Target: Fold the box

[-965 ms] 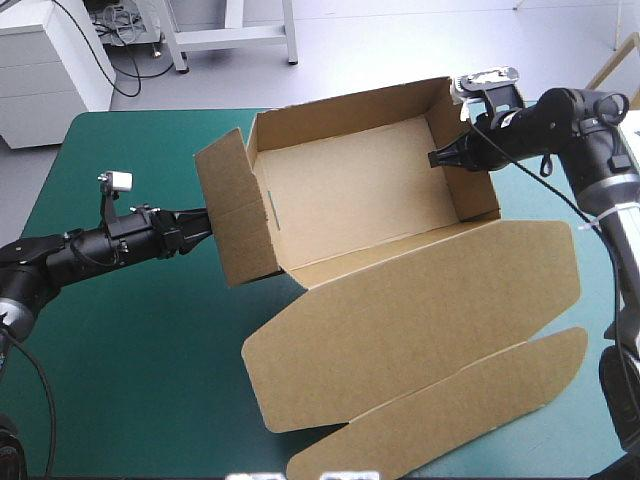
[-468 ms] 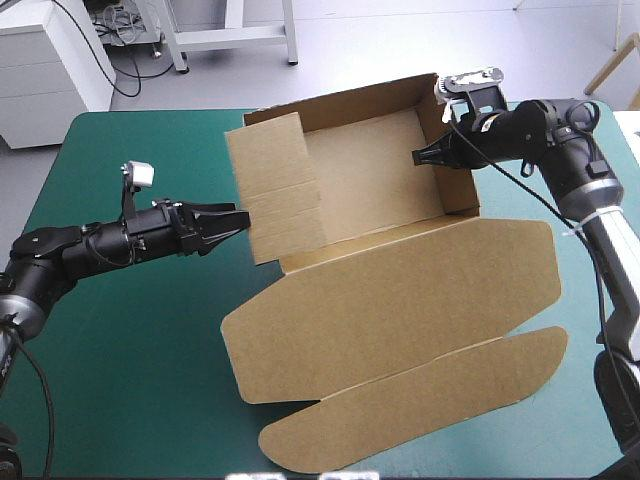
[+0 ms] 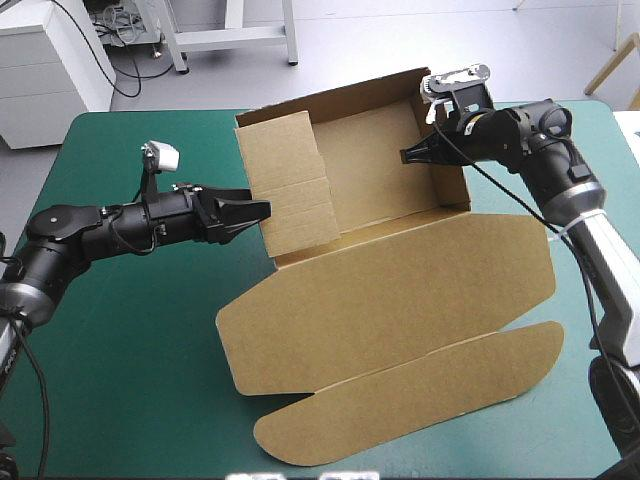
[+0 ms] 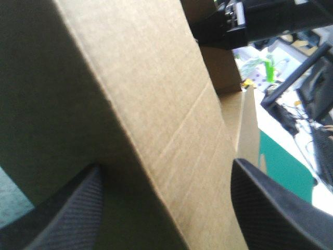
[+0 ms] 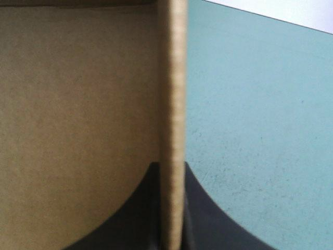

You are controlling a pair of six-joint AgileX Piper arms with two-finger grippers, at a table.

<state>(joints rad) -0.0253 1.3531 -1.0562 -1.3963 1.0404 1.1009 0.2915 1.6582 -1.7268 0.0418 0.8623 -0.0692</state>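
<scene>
The brown box point(image 3: 370, 180) stands as an open tray at the table's far middle. Its wide lid point(image 3: 400, 300) lies flat toward the front, ending in a long tuck flap point(image 3: 420, 400). My left gripper point(image 3: 258, 211) is open at the raised left wall point(image 3: 290, 190). In the left wrist view that wall point(image 4: 156, 104) fills the space between the spread black fingers point(image 4: 67, 213). My right gripper point(image 3: 407, 156) is shut on the right wall's top edge. The right wrist view shows the board edge point(image 5: 174, 104) pinched between the fingers, inner wall on one side, cover on the other.
Bare teal-green cover point(image 3: 120, 330) spreads to the left and front left of the box, under my left arm. A narrower strip of cover point(image 3: 590, 300) runs along the lid's right side. The lid's tuck flap reaches close to the table's front edge.
The box has slid and turned to the left. Its left wall has swung up and inward. My left gripper has pushed right onto that wall, while my right gripper has travelled left with the right wall.
</scene>
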